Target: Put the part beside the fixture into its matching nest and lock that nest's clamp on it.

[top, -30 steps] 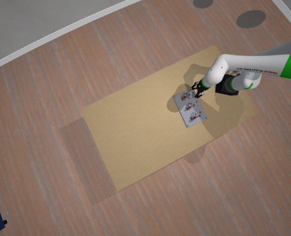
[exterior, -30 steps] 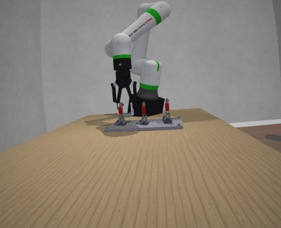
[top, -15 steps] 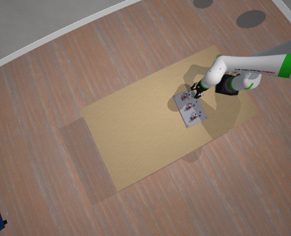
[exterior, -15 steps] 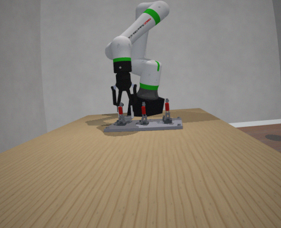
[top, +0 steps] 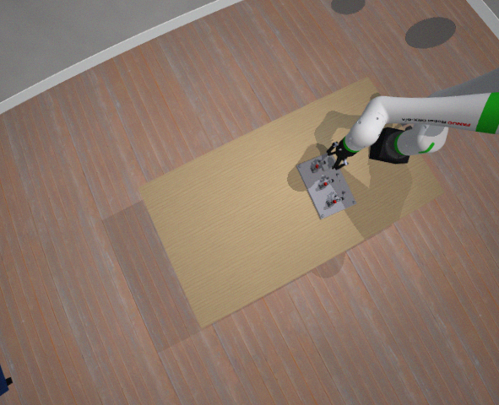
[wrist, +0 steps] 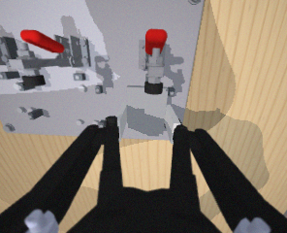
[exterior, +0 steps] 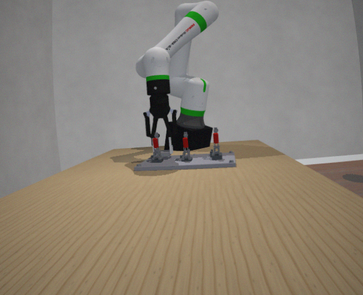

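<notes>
Top: part (top: 328, 162) (exterior: 166, 153) (wrist: 145, 119) between the fingers of the gripper (top: 333, 160) (exterior: 161, 148) (wrist: 145, 112), over the fixture's end nest.
Exterior: part low, behind the red-handled clamp (top: 316, 165) (exterior: 156, 149) (wrist: 154, 70); seating unclear.
Wrist: gripper pinching part's sides; clamp straight ahead.

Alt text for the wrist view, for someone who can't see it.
The claw is shut on a grey part at the fixture's edge, just short of a red-handled clamp. A second clamp stands to the left.
</notes>
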{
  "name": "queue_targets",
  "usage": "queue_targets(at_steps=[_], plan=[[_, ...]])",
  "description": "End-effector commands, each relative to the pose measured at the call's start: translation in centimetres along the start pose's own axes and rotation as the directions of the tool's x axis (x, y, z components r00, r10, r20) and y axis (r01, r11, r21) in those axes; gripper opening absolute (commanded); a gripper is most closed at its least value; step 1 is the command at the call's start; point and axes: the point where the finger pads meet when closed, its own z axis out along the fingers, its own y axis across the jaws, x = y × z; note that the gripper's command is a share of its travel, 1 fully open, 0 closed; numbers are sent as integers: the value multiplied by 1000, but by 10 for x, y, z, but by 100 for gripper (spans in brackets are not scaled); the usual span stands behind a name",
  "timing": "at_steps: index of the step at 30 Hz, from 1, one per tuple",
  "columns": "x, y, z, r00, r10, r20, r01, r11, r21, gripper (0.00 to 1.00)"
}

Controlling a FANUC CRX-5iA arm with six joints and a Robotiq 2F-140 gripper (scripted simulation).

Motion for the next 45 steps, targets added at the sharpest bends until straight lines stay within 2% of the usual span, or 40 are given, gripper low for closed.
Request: queue_targets(at_steps=[1, 45], plan=[[0, 0, 0, 1000, 0, 0, 0, 1000, 0, 0], [2, 2, 5, 1000, 0, 0, 0, 1000, 0, 0]])
